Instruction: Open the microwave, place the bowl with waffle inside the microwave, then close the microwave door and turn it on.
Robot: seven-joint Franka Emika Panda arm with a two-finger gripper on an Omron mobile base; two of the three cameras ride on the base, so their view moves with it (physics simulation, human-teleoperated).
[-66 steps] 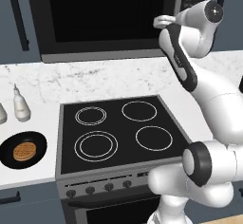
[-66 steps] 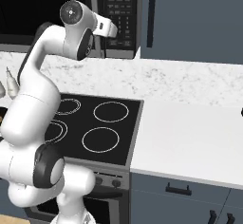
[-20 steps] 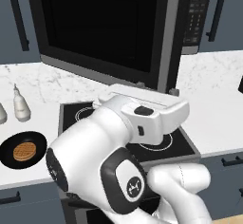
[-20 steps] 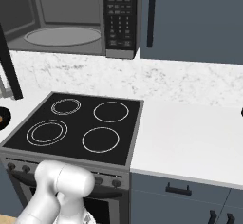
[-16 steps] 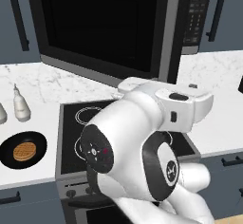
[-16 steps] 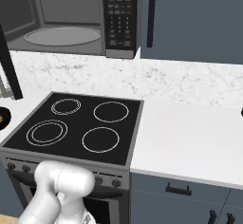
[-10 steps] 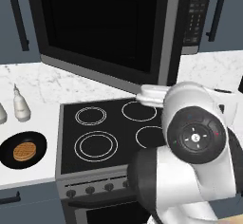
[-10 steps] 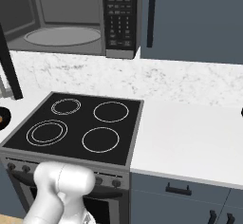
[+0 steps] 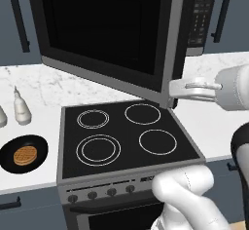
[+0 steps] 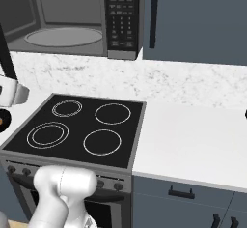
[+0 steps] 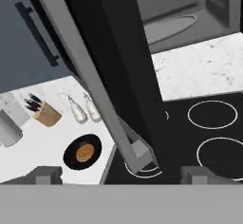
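Left base view shows the microwave door [image 9: 104,34], a black window in a grey frame, swung wide open over the stovetop [image 9: 127,136]. The bowl [image 9: 23,153], black and shallow with the golden gridded waffle [image 9: 25,154] inside, sits on the counter [image 9: 41,95] left of it. Since half a second ago the arm has swung right, uncovering the burners. The gripper [image 11: 121,173] has its fingers spread wide, holding nothing.
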